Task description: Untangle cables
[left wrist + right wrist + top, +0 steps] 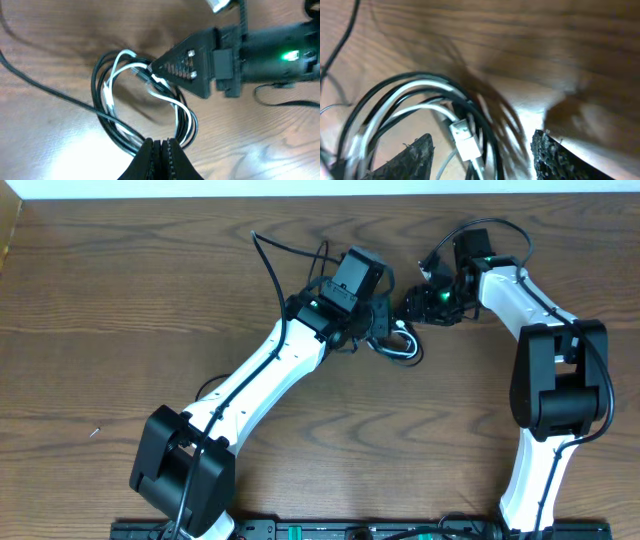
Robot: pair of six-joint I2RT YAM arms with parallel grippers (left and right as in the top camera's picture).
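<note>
The cables lie as one small coiled bundle (404, 346) on the wooden table: black loops (95, 85) with white strands (119, 57) wound through them. A black tail (40, 87) runs off to the left. My left gripper (161, 145) is shut, and the near edge of the coil runs in under its fingertips. My right gripper (482, 137) is open and straddles the coil's far side, with the white cord's plug (462, 136) between its fingers. In the left wrist view one right finger (182, 67) touches the coil. From overhead, the left gripper (385, 332) and the right gripper (415, 305) flank the bundle.
The brown wooden table (120, 300) extends all around. Both arms meet near the table's far middle, with the arms' own black wires (500, 230) looping above them. The table's far edge (300, 197) is close behind.
</note>
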